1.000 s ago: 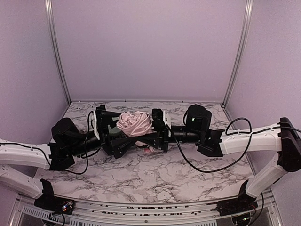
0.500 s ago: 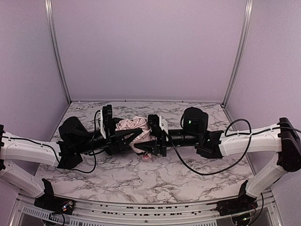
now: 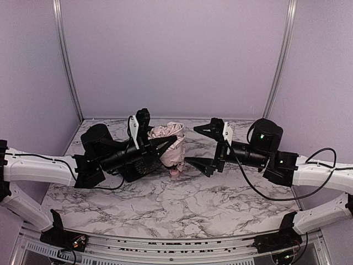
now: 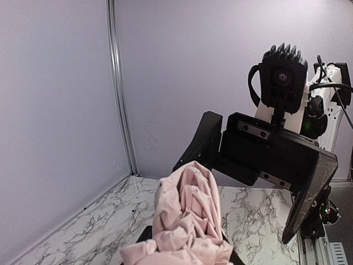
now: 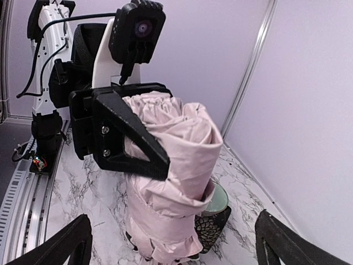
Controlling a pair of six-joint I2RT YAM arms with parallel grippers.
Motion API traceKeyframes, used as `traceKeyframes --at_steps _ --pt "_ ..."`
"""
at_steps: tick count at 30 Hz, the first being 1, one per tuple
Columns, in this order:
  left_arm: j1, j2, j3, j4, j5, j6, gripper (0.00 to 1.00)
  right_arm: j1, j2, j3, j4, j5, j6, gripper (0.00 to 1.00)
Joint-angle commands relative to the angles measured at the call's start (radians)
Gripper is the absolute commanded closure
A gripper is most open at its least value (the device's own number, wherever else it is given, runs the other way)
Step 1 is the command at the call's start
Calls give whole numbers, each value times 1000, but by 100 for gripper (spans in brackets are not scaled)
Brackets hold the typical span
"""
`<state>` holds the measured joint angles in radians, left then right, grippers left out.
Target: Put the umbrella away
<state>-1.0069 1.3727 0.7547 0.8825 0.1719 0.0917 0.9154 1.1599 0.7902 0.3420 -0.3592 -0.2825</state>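
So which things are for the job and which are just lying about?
For the job: pink umbrella; left pincer, shut on it; right pincer, open, not touching it.
Just lying about: dark patterned thing with a green top; marble table.

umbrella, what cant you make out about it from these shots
Shaft, strap: every view, under the fabric of the umbrella.
Lower end: left wrist view, cut by the bottom edge.
Left side: top view, behind the left gripper.
Right wrist view: a dark patterned object, mostly behind the umbrella.
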Motion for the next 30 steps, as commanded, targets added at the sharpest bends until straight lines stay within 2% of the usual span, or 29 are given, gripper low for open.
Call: traceKeyframes --at_steps 1,4,6,10,12,14,20,23,26,30 --pt "-1 42 115 10 -52 15 98 -19 -93 -41 -57 122 -35 0" --pt "-1 141 91 35 -91 -19 100 -26 -136 -82 -20 136 -36 0" --pt "1 246 40 109 -117 -84 100 -27 -148 -109 3 135 -39 0" --pt "-1 536 -39 360 -35 -226 100 -28 -128 -123 8 122 -42 0" --pt "-5 653 -76 577 3 -286 100 -27 -105 -111 -13 120 -45 0" --pt "-6 722 -90 673 0 -330 100 -27 -90 -97 -41 126 -48 0" --pt "-7 666 -72 564 -21 -295 100 -27 -90 -95 -63 142 -59 0" --pt "-8 591 -37 424 -61 -302 100 -27 -86 -90 -86 169 -60 0" --pt "-6 522 33 229 -86 -367 97 -28 -84 -82 -107 185 -56 0" --pt "-6 481 211 -142 17 -466 92 -27 -82 -55 -143 233 -41 0"
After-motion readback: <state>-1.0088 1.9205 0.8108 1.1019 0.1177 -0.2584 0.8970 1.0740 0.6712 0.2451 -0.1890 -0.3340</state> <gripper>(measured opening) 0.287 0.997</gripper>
